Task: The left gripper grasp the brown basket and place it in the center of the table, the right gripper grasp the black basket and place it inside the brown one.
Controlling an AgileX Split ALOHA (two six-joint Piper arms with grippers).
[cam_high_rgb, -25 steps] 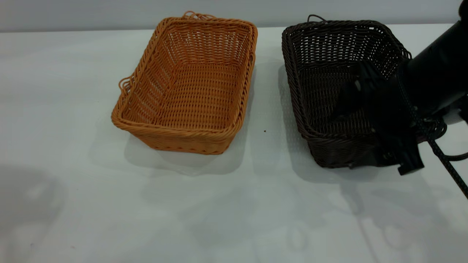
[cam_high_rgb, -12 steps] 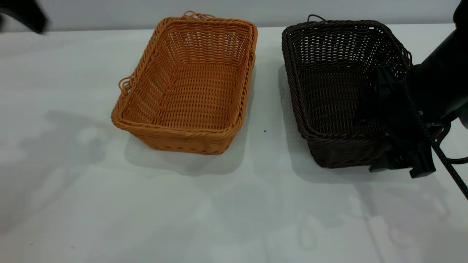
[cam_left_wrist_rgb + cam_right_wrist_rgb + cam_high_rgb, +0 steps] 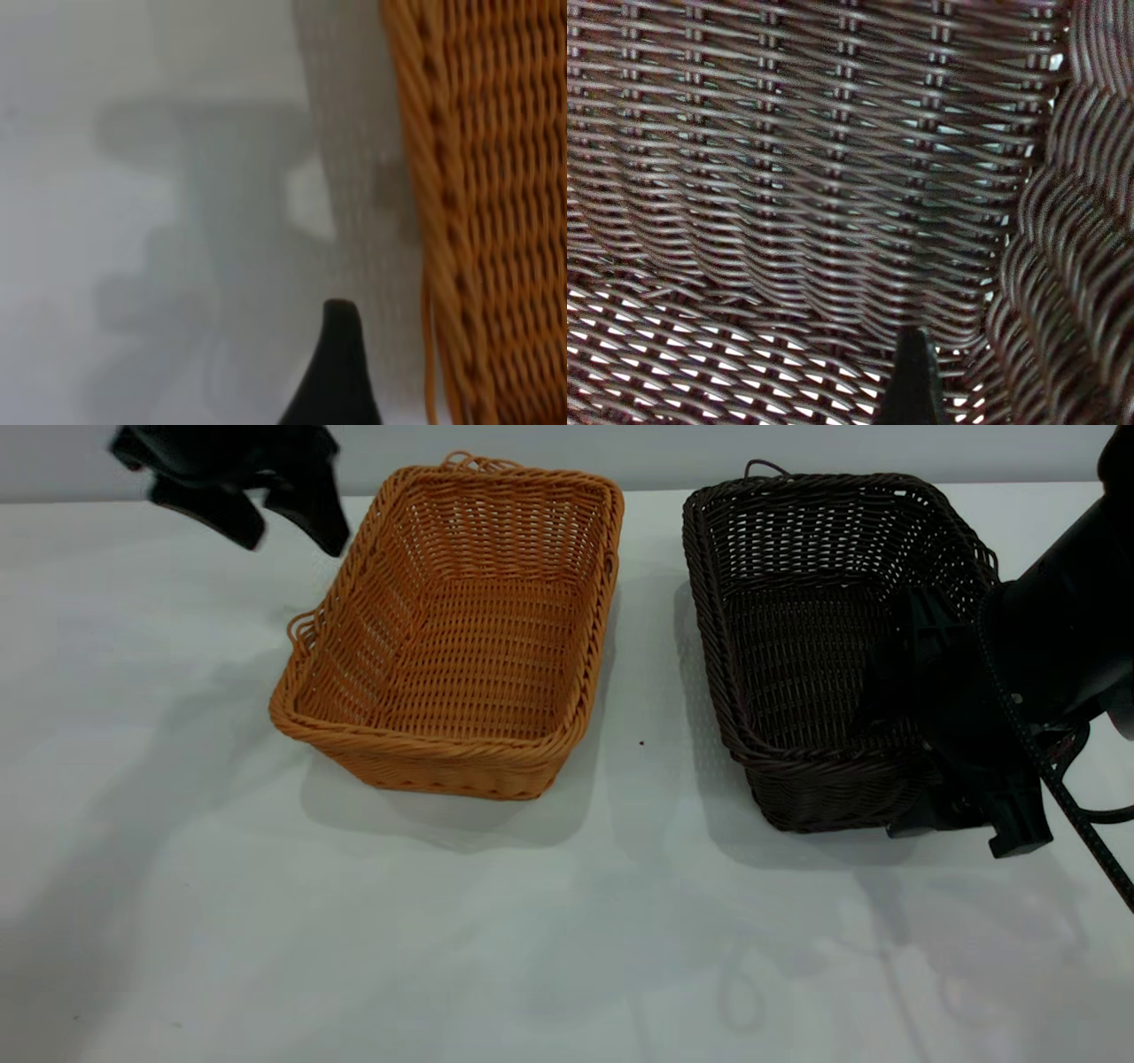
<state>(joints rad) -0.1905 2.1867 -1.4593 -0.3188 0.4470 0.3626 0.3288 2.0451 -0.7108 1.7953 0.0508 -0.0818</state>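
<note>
A: Orange-tan wicker, brown basket (image 3: 461,638). Where?
B: Upright on table (image 3: 532,939), left of centre in the exterior view. Black basket (image 3: 797,629) to its right, apart (strip of bare table between).
A: Left gripper (image 3: 270,514)?
B: Raised over the far left of the table, near the brown basket's far left corner, not touching. Spread open, empty.
A: Right gripper (image 3: 952,735)?
B: At the black basket's near right corner, against its wall. Mostly open; closing or still: cannot tell (weave fills the wrist view).

Exterior view looks down across the table (image 3: 496,939); wrist views sit close on the baskets.
</note>
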